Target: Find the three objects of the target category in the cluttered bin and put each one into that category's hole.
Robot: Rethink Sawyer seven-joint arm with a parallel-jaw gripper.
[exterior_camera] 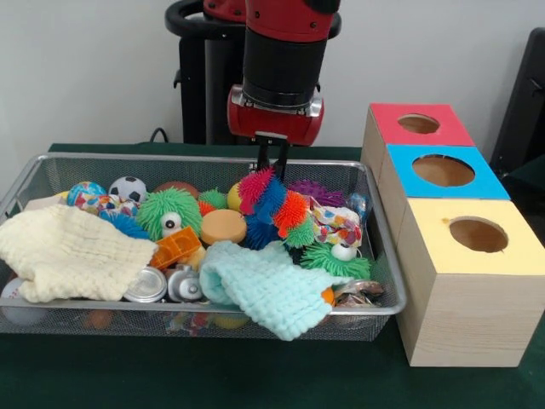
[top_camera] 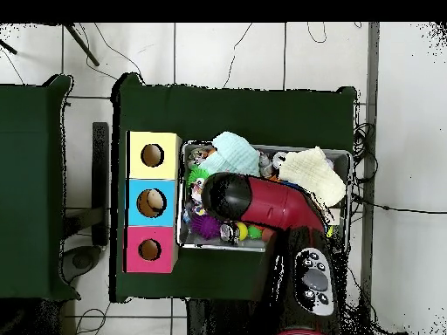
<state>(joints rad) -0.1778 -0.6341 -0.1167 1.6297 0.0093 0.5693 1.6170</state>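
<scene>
The gripper [exterior_camera: 272,159] hung over the bin [exterior_camera: 385,256], its tips touching a spiky toy [exterior_camera: 266,198]; whether it gripped could not be told. Overhead, the arm [top_camera: 262,201] hid the bin's middle.

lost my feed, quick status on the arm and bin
Gripper low over wire mesh bin, fingers close together above the multicolour spiky rubber toy; grasp unclear. Mint knitted cloth covers the front items.

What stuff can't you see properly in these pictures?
- Tool, overhead: the arm covers it.
- Toys under the two cloths, front view.
- Middle of the basket, overhead: the arm covers it.
- Inside the boxes: too dark.
</scene>
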